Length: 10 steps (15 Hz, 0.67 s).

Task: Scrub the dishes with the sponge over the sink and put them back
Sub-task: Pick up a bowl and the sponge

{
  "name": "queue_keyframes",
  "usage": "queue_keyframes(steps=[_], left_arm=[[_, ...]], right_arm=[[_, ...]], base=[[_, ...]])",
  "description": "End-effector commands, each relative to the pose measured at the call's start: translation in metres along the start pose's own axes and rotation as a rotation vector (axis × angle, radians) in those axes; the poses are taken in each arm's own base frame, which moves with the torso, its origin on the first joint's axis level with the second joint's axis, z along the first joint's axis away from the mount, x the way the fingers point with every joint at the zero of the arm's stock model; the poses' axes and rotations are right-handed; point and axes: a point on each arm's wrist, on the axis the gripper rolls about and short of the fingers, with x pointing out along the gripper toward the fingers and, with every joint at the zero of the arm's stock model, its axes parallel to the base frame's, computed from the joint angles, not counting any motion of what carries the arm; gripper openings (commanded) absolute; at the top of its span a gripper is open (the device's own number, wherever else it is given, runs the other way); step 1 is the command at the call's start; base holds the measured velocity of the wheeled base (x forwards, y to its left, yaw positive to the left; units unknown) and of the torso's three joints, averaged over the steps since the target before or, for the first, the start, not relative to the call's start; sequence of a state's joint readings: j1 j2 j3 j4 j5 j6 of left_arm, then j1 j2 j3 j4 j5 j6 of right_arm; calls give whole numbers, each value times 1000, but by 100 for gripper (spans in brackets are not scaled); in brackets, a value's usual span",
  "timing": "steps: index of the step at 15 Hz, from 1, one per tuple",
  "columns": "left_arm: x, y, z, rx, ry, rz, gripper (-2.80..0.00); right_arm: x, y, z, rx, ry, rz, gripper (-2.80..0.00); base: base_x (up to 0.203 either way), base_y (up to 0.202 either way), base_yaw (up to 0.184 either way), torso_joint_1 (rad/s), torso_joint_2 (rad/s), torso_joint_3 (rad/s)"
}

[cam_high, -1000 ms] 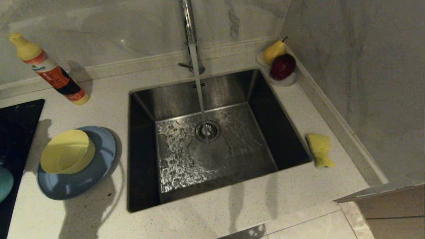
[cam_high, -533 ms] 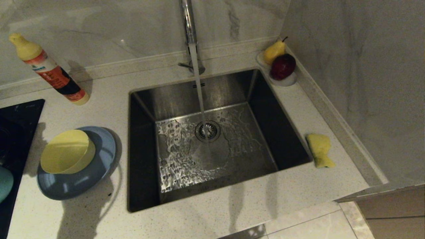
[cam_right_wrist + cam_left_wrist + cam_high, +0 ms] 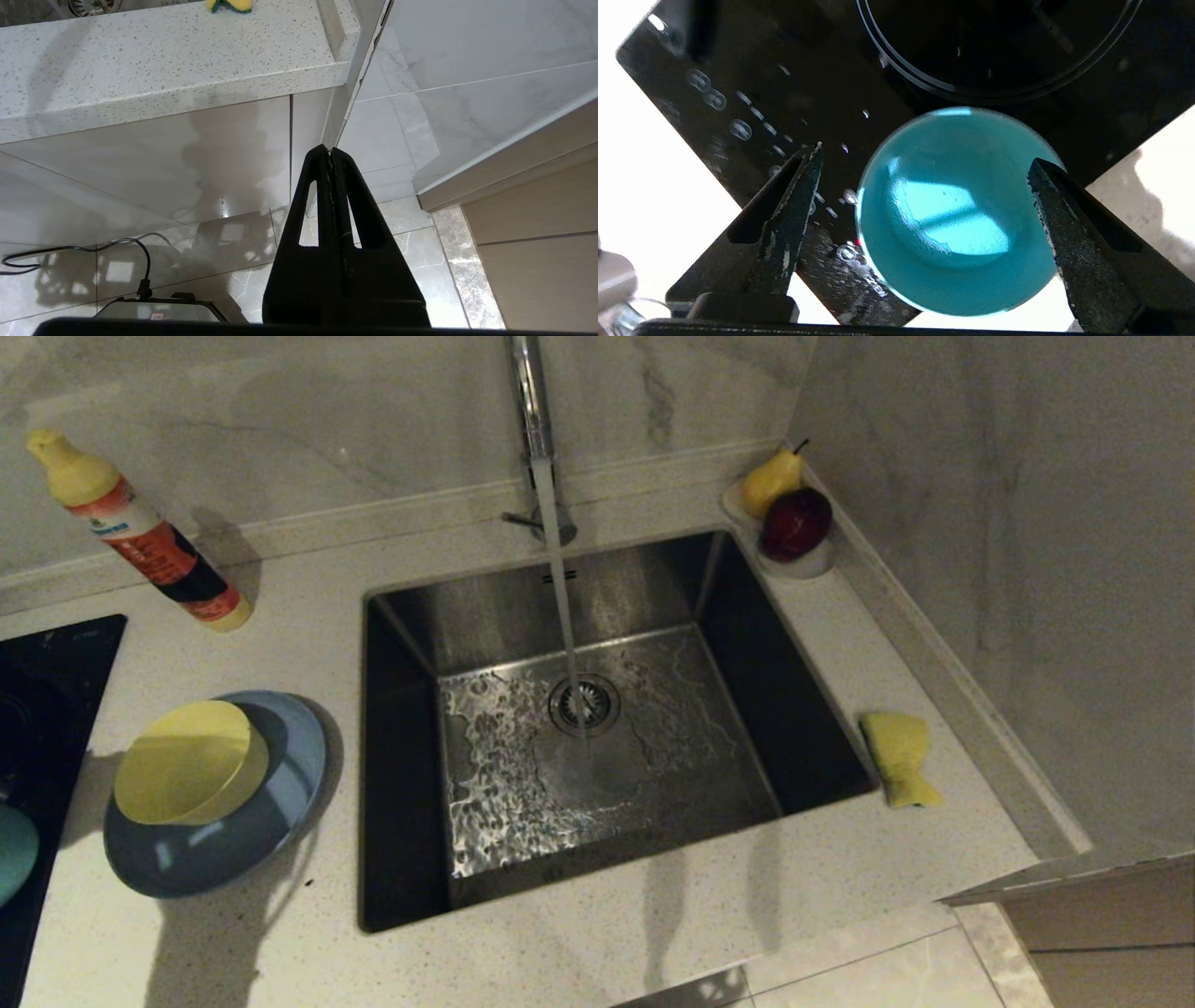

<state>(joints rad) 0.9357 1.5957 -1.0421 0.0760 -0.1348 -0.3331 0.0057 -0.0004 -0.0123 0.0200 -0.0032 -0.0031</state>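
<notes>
While water runs from the tap (image 3: 528, 401) onto the drain (image 3: 584, 704) of the sink (image 3: 401, 644), neither arm shows in the head view. At 9 o'clock from the sink, the yellow bowl (image 3: 187, 763) sits tilted inside the blue plate (image 3: 177, 863) on the tabletop (image 3: 607, 943). Farther out at 9 o'clock, the teal bowl (image 3: 11, 854) rests on the black cooktop (image 3: 47, 681), cut off by the edge of the view. The sponge (image 3: 898, 758) lies on the tabletop at 3 o'clock from the sink, just beside its rim. A spray bottle (image 3: 140, 537) leans at 10 o'clock, and a pear (image 3: 771, 481) and an apple (image 3: 794, 523) share a white dish (image 3: 810, 563) at 1 o'clock. In the left wrist view, the left claw (image 3: 924, 172) hangs over the teal bowl (image 3: 957, 210) with its jaws spread wide, one finger (image 3: 794, 210) off to the side over the cooktop (image 3: 784, 56) and the other over the bowl's rim on the far side; it holds nothing. In the right wrist view, the right claw (image 3: 331, 151) is parked out past the tabletop edge (image 3: 163, 93), pointing toward the floor (image 3: 397, 219), its jaws pressed together and empty, with the sponge (image 3: 229, 4) far off on the tabletop.
</notes>
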Motion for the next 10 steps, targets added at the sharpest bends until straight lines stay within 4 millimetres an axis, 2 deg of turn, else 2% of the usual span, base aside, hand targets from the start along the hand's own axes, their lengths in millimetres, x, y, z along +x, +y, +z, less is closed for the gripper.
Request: queue_keyframes(steps=[1,10], left_arm=[[16,5,-5,-31,63,-18,0],[35,21,-3,-80,106,-8,0]], right_arm=[[0,0,0,0,-1,1,-280],[0,0,0,0,-1,1,-280]], base=[[0,0,0,0,0,0],[0,0,0,0,0,0]])
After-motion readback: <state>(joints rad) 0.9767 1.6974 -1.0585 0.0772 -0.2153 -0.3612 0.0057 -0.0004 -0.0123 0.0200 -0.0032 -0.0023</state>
